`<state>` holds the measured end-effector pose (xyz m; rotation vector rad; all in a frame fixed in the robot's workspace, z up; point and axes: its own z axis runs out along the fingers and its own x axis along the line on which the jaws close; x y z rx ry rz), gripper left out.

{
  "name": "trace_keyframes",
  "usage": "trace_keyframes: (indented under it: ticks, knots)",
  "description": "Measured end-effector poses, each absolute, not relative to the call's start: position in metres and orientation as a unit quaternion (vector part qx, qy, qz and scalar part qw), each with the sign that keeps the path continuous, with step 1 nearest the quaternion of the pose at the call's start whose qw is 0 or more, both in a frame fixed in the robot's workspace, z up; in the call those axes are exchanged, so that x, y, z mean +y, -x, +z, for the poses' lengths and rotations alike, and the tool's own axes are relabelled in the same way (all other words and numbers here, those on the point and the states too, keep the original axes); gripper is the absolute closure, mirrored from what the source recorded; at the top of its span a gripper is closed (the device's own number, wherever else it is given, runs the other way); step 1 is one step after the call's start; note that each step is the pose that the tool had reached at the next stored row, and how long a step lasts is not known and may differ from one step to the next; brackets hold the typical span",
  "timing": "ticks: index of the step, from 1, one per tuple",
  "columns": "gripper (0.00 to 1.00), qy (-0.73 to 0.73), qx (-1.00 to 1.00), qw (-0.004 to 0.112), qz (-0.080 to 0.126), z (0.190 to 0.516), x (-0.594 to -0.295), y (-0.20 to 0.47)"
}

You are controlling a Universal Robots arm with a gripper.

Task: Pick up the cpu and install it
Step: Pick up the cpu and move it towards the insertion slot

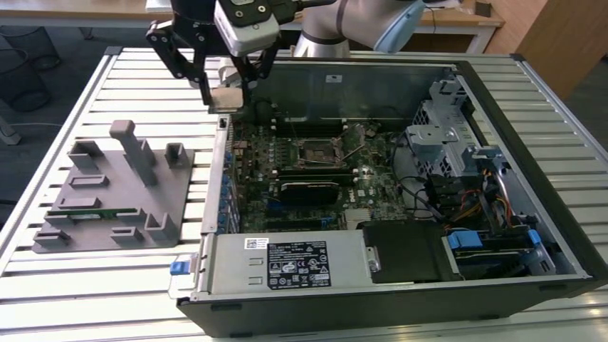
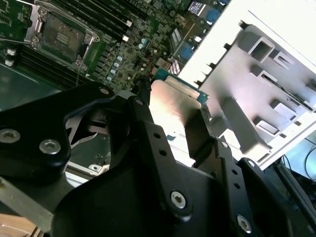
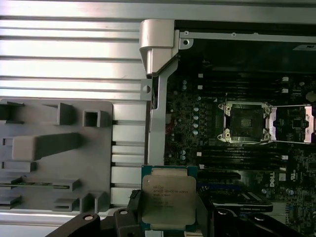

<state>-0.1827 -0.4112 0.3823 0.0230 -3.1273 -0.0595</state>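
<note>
Slatted metal surface (image 1: 95, 285), PC case (image 1: 361, 313) open. Exterior view's upper left: end effector (image 1: 226, 95) clamps the cpu (image 1: 226, 102) by its edges, I'd guess keeping the underside free.

arm (image 1: 357, 25) extended in from exterior view's upper edge | wrist bent down | claw (image 1: 226, 96) hung pointing downward, raised | black fingers (image 2: 153, 133) clamped on two opposite edges of cpu (image 3: 167, 200)
</note>
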Motion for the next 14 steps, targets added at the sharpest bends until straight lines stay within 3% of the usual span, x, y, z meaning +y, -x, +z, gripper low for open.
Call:
trace_keyframes:
  ticks: [14]
  knots:
    - [0.47,-0.007,-1.0,0.007,-0.019,0.381,-0.411,0.148]
